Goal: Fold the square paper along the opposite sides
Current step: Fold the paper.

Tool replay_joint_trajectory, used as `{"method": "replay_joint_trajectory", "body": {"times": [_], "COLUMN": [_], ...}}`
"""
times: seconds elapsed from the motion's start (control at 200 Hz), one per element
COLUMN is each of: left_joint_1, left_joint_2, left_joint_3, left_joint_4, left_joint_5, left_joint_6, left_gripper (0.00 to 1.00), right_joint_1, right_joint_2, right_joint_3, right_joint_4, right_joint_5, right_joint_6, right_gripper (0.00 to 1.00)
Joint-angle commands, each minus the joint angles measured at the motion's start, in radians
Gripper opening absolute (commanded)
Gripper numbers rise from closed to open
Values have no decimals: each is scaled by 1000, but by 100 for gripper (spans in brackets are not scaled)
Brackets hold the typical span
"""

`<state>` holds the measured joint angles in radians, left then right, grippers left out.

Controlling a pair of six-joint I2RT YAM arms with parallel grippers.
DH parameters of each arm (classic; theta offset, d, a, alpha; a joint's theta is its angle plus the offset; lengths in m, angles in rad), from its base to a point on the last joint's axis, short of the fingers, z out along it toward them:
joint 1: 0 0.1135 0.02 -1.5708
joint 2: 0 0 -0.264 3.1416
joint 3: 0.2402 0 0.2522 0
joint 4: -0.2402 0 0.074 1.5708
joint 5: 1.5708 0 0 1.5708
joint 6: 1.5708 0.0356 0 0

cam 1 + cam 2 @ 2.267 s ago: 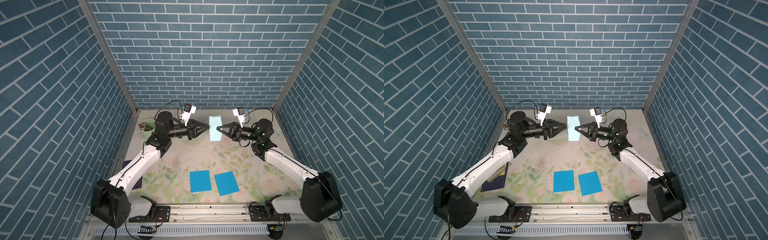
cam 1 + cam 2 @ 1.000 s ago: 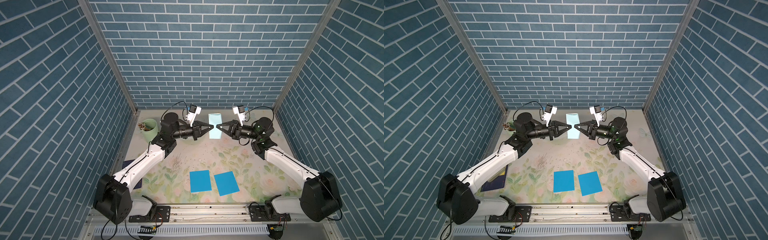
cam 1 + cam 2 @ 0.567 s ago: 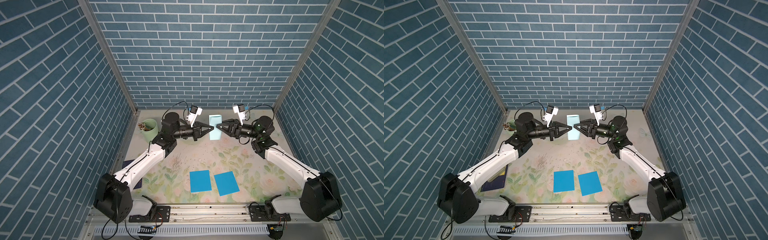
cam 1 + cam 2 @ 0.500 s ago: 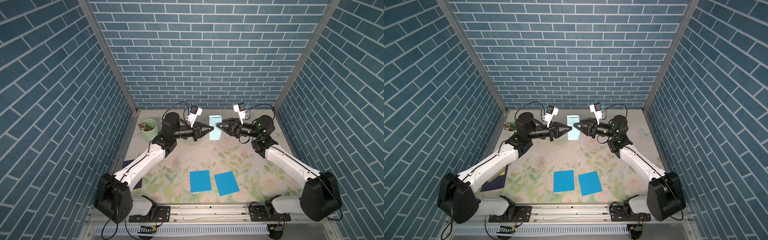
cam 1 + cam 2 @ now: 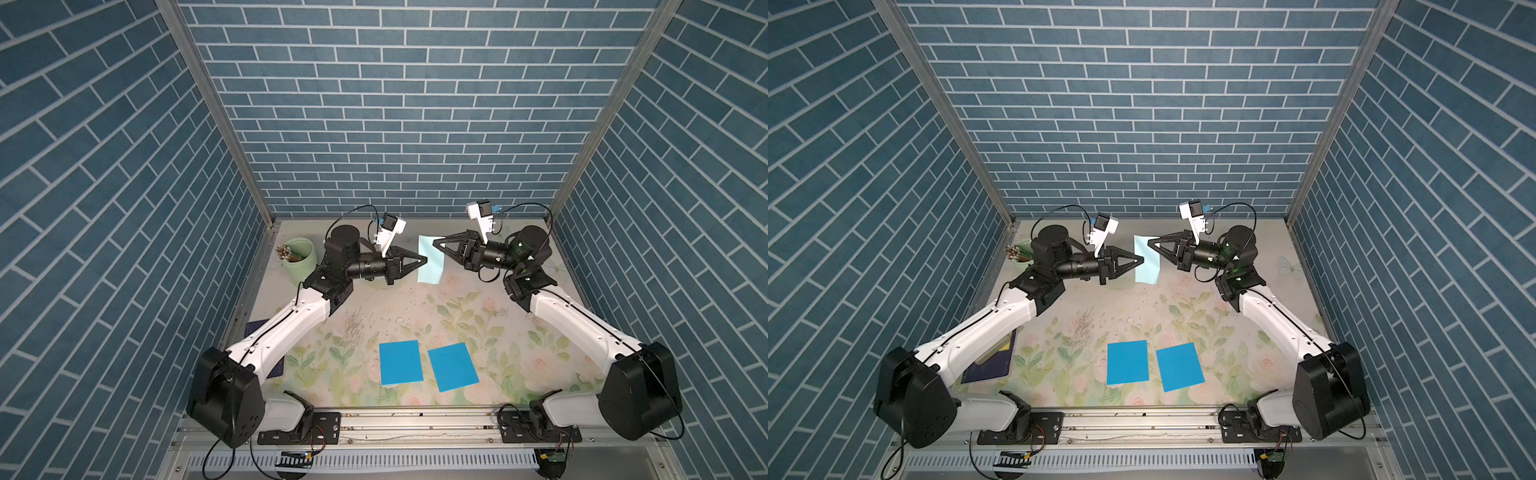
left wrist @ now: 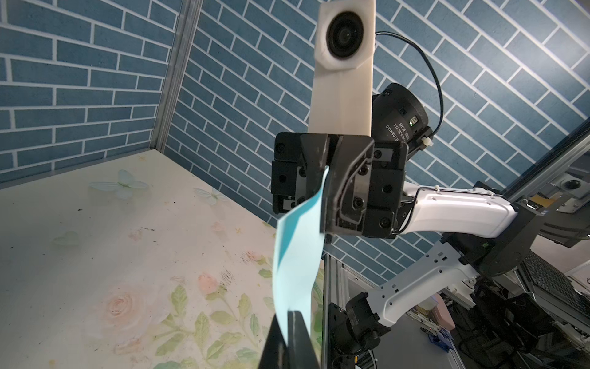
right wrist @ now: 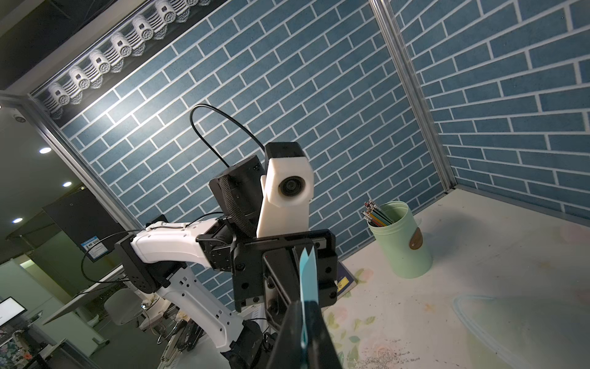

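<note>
The pale blue square paper [image 5: 430, 262] hangs in the air over the back middle of the table, bent double so it looks like a tall narrow strip, in both top views [image 5: 1147, 262]. My left gripper [image 5: 425, 261] is shut on its left edge, and the left wrist view shows the sheet [image 6: 297, 255] running into the closed jaws [image 6: 289, 314]. My right gripper [image 5: 434, 243] is shut on the sheet's upper right corner. The right wrist view shows the paper [image 7: 308, 274] edge-on between its fingertips [image 7: 303, 303].
Two bright blue sheets [image 5: 401, 362] [image 5: 453, 367] lie flat near the table's front edge. A mint green cup of pencils [image 5: 299, 259] stands at the back left. A dark blue booklet [image 5: 990, 361] lies under the left arm.
My left gripper has moved right from beside the paper onto its left edge. My right gripper has shifted a little higher on the sheet's right side.
</note>
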<state>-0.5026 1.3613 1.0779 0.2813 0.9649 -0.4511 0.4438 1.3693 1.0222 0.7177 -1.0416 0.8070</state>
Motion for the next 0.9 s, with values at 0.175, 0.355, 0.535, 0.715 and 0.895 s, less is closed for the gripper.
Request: {"method": "replay_joint_trajectory", "body": {"times": [0.175, 0.355, 0.535, 0.715, 0.895], "left_joint_1": [-2, -1, 7, 14, 16], "left_joint_2": [-24, -16, -8, 1, 7], "left_joint_3": [27, 38, 42, 48, 48], "left_joint_4": [36, 38, 37, 33, 31], "left_joint_5": [38, 43, 41, 41, 40], "left_joint_6": [-17, -21, -18, -19, -20], "left_gripper": [0, 0, 0, 0, 0], "right_joint_1": [19, 36, 36, 36, 36], "right_joint_2": [-32, -53, -56, -68, -79], "right_joint_3": [-91, -162, -215, -241, -258], "right_joint_4": [48, 103, 187, 193, 192], "right_joint_5": [4, -5, -30, -39, -38], "right_joint_6": [-43, -32, 24, 27, 30], "right_gripper": [57, 52, 35, 20, 13]}}
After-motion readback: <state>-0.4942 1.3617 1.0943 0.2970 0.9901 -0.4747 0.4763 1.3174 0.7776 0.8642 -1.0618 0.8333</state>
